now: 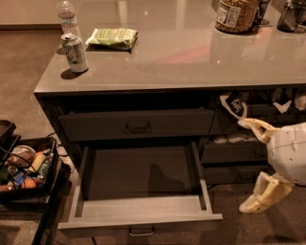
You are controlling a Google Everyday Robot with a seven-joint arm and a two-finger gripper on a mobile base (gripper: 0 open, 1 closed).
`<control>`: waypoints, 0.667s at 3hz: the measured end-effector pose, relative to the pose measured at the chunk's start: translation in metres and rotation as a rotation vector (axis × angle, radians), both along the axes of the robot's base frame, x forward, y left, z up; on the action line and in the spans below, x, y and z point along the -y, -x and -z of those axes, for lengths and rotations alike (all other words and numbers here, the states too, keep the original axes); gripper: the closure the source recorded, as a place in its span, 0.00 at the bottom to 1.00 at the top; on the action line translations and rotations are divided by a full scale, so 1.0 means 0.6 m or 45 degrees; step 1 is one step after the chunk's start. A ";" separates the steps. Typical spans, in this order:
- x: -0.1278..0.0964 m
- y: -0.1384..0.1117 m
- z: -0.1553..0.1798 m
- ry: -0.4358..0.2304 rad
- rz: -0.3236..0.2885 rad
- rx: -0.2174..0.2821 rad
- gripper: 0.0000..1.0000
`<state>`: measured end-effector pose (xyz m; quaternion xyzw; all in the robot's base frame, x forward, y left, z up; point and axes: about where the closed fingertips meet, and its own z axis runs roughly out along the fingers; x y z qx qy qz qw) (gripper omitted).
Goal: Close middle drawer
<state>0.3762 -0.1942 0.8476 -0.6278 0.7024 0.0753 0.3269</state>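
The middle drawer (138, 224) is pulled far out toward me, showing its plain grey empty interior (141, 174); its small handle (142, 232) sits at the centre of the front, at the bottom edge of the view. Above it, another grey drawer (136, 124) is shut. My gripper (252, 165) is to the right of the open drawer, apart from it and in front of the right-hand cabinet section. Its two cream fingers (256, 128) are spread wide and hold nothing.
On the grey countertop (191, 57) stand a soda can (76, 51), a water bottle (68, 16), a green snack bag (113, 38) and a jar (235, 14). A black bin of groceries (24, 167) stands on the floor at left. Partly open drawers (229, 150) are at right.
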 end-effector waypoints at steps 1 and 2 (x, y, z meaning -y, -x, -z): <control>0.000 0.000 0.000 0.001 -0.001 0.000 0.00; -0.009 0.001 0.016 0.030 -0.043 0.001 0.00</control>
